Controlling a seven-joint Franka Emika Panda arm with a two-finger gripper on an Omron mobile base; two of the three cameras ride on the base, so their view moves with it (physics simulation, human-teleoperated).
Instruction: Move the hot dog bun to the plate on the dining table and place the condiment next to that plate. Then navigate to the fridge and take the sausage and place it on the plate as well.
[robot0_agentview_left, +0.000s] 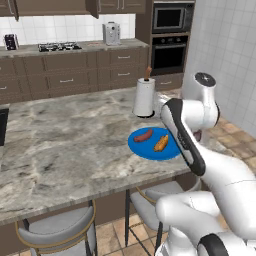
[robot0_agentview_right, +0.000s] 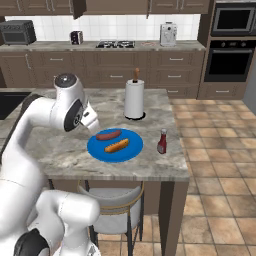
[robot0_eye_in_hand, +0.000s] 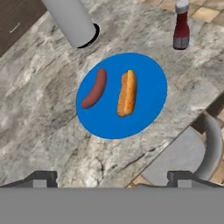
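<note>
sitting side by side on the blue plate (robot0_eye_in_hand: 144, 100): sausage (robot0_eye_in_hand: 95, 89) and hot dog bun (robot0_eye_in_hand: 127, 93)

plate's mid-frame in the hand view, resting on the marbled dining table (robot0_eye_in_hand: 39, 100) near its edge. sausage is left of the bun, a small gap between them, neither touching. ketchup bottle (robot0_eye_in_hand: 181, 26) stands upright in the upper right, just off the plate (on the table, not on it). paper towel roll (robot0_eye_in_hand: 72, 21) sits upper left. gripper (robot0_eye_in_hand: 112, 178) hovers above it all, jaws spread wide, holding nothing. a grey stool (robot0_eye_in_hand: 192, 153) shows lower right.
</note>
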